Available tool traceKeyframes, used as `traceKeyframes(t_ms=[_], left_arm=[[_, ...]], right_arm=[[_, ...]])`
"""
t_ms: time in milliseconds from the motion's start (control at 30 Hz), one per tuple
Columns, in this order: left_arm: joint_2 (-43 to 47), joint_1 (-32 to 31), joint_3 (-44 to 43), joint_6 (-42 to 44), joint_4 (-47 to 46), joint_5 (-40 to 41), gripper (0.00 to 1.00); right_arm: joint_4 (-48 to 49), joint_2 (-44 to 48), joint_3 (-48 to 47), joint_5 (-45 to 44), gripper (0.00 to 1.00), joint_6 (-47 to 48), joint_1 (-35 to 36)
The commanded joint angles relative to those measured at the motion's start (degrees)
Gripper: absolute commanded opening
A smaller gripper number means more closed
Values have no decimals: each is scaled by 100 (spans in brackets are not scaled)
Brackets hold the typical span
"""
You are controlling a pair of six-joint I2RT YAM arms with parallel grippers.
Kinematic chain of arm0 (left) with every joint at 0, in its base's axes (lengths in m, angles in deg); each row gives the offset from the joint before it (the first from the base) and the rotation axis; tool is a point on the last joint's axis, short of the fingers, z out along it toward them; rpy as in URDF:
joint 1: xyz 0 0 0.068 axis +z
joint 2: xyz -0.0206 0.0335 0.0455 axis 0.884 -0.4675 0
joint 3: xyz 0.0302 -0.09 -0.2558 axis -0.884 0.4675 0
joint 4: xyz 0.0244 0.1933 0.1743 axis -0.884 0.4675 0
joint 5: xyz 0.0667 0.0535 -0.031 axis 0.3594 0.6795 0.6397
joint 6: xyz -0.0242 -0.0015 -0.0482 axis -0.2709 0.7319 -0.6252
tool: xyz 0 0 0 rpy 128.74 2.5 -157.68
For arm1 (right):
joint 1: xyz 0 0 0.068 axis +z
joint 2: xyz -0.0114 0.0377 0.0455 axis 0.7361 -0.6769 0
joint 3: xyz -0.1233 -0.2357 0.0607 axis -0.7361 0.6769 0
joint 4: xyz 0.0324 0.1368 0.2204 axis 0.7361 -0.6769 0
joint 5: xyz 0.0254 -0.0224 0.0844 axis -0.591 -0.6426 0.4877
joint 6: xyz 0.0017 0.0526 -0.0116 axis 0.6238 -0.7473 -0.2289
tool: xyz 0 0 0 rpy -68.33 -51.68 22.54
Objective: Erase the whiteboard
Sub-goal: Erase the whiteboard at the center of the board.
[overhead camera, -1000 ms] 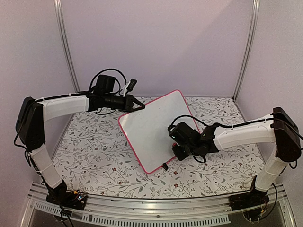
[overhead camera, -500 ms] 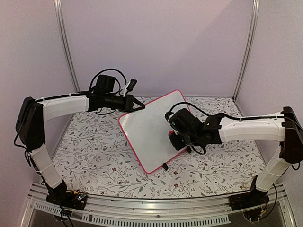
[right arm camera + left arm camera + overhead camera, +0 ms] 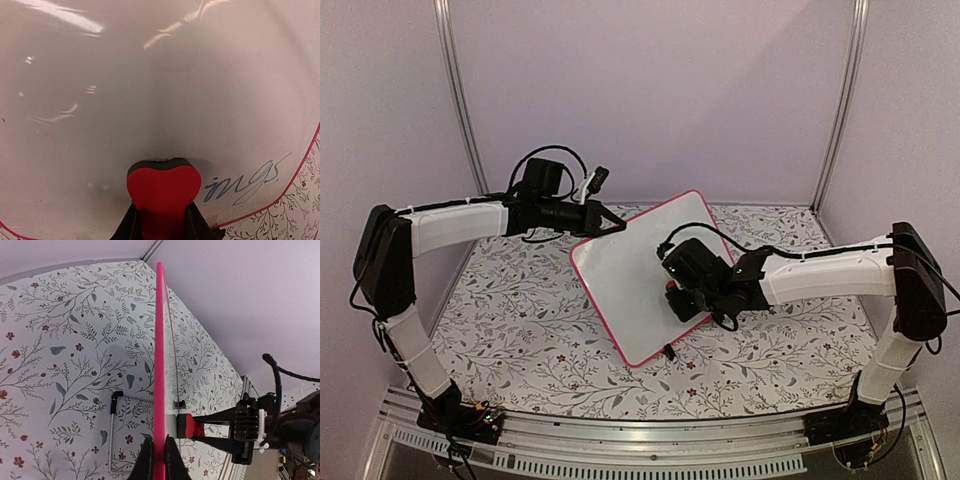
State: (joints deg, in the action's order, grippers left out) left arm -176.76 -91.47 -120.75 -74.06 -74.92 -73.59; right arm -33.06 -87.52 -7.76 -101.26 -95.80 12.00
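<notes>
The left claw (image 3: 159, 462) pinches the whiteboard (image 3: 620, 285) rim; the right claw (image 3: 161, 220) grips a red heart-shaped eraser (image 3: 163, 190), seemingly pressed against the board beside handwriting (image 3: 245, 181).

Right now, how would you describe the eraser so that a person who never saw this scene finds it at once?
Find the pink-rimmed whiteboard standing tilted on the flowered table. On its face, the right gripper holds the eraser in its jaws. It is the only red, heart-shaped block there, beside the handwriting.
</notes>
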Motion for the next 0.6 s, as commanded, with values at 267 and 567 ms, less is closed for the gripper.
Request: traceKeyframes(t_ms=[267,567], left_arm=[[-237,-155,10,158,113,221,0],[-226,-173,2,164,113,234,0]], right_arm=[[-372,327,959,255,0,-344,7],[-391,896,555,-15,0,-212,-19]])
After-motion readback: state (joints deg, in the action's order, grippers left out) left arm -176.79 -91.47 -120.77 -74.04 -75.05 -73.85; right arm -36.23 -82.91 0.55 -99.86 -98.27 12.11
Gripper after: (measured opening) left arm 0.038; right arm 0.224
